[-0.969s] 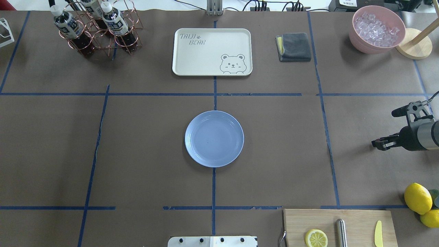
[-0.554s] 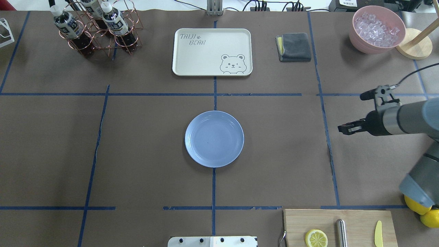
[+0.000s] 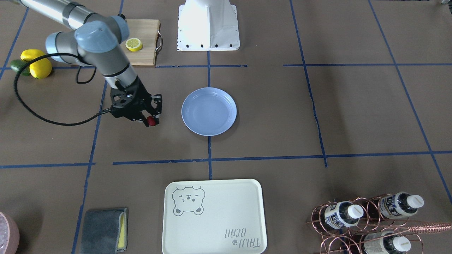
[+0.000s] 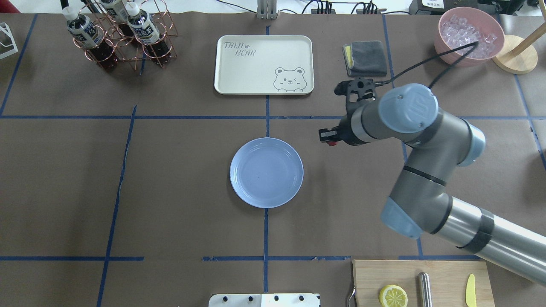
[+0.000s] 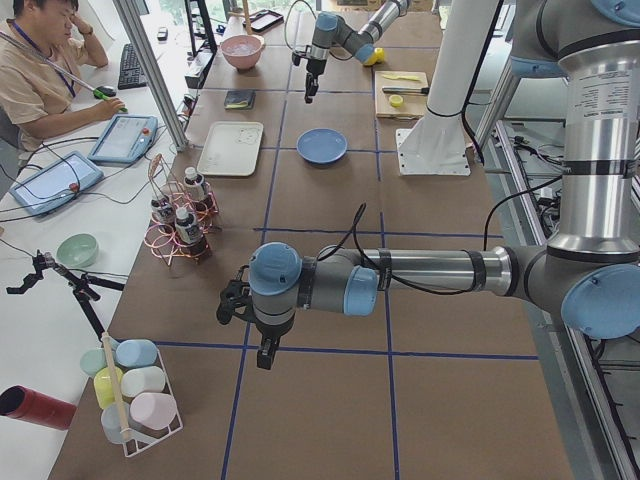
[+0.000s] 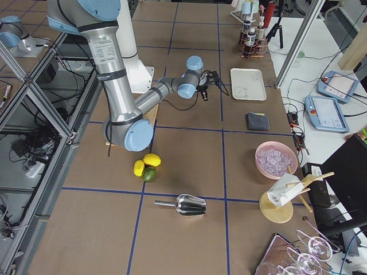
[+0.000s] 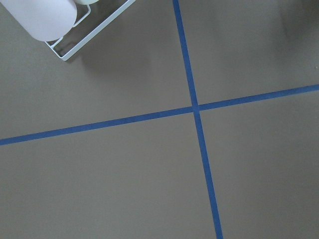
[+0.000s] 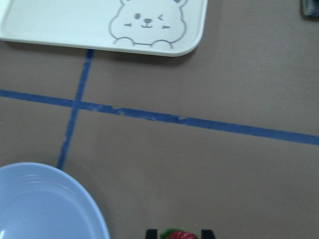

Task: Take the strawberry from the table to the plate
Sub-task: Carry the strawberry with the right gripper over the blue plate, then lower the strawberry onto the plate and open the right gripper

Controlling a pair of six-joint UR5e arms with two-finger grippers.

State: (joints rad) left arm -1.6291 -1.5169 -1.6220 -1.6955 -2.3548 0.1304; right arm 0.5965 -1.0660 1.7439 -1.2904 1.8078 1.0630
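A small red strawberry (image 3: pixel 151 121) sits between the fingers of my right gripper (image 3: pixel 150 120), which is shut on it above the brown paper table (image 4: pixel 179 170). Overhead, the right gripper (image 4: pixel 327 138) hangs just right of the pale blue plate (image 4: pixel 266 172) and a little beyond it, with a speck of the red strawberry (image 4: pixel 330 143) under it. The right wrist view shows the strawberry (image 8: pixel 177 234) at the bottom edge and the plate (image 8: pixel 40 204) at lower left. My left gripper (image 5: pixel 262 355) hangs far off over bare table; it is empty, but I cannot tell whether it is open or shut.
A cream bear-print tray (image 4: pixel 263 64) lies beyond the plate, with a grey cloth (image 4: pixel 366 58) to its right. A copper bottle rack (image 4: pixel 119 36) is far left, a pink ice bowl (image 4: pixel 468 36) far right. A cutting board (image 4: pixel 422 283) holds a lemon half (image 4: pixel 393 296).
My right arm has swung left from the table's right edge, carrying its gripper across to just beside the plate. The plate and the other things have not moved.
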